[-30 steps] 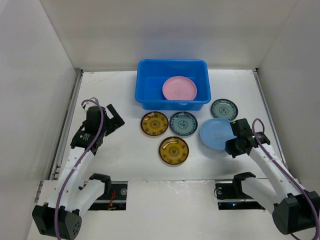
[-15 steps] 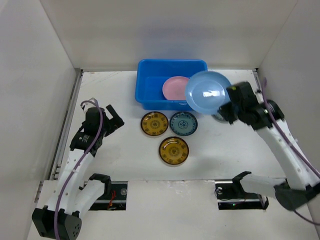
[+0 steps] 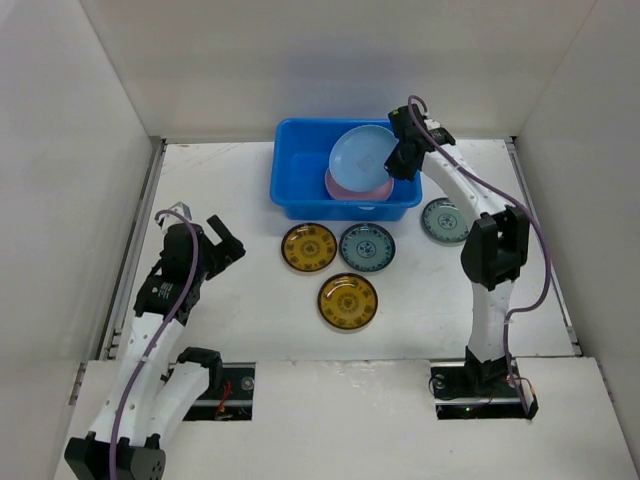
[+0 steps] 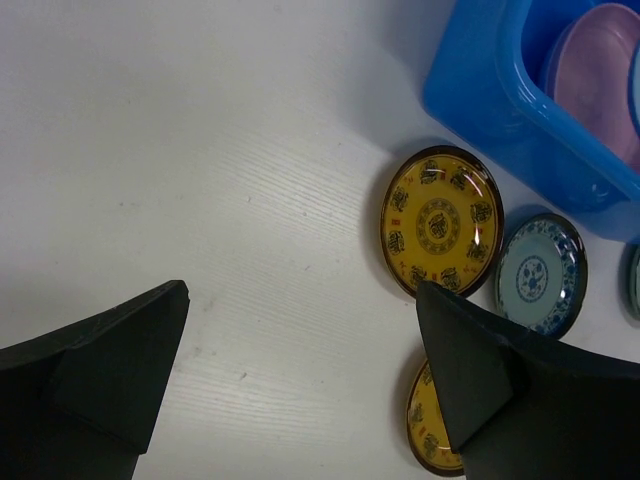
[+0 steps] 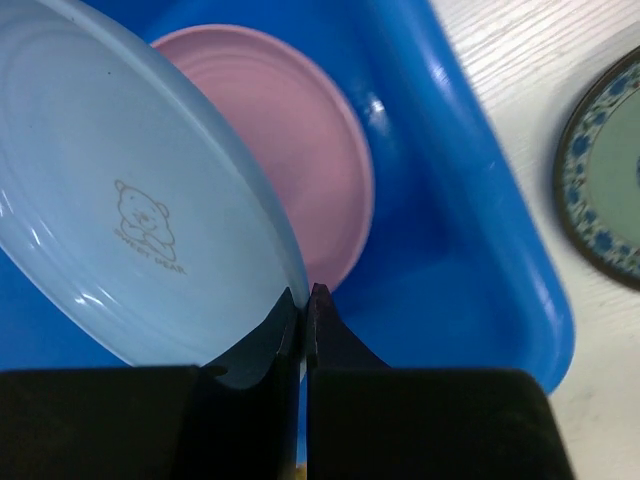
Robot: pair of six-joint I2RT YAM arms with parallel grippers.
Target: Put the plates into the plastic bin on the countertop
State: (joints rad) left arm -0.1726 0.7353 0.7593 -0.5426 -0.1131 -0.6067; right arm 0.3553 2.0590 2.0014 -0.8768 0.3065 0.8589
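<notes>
Right claw (image 5: pixel 303 295) clenched edge-on upon the rim of the glossy light blue round plate (image 5: pixel 130 200). Plate tilts steeply, fanning toward ten o'clock from the fingers, over the bright blue rectangular plastic bin (image 5: pixel 480 250) at twelve o'clock on the white matte countertop (image 3: pixel 250 200). Beneath it, a smooth pink round plate (image 5: pixel 300 140) lies flat inside. Best lower and level before letting go, since gloss on gloss likely slides. Left claw (image 4: pixel 300 300) spread, holding nothing, at nine o'clock. Small patterned plates (image 3: pixel 348 301) lie outside.

Looks like robot test lab. Plain white walls (image 3: pixel 70 150) box in white countertop (image 3: pixel 250 310). Left arm (image 3: pixel 178 262), right arm (image 3: pixel 492 250) bolted at near edge.
</notes>
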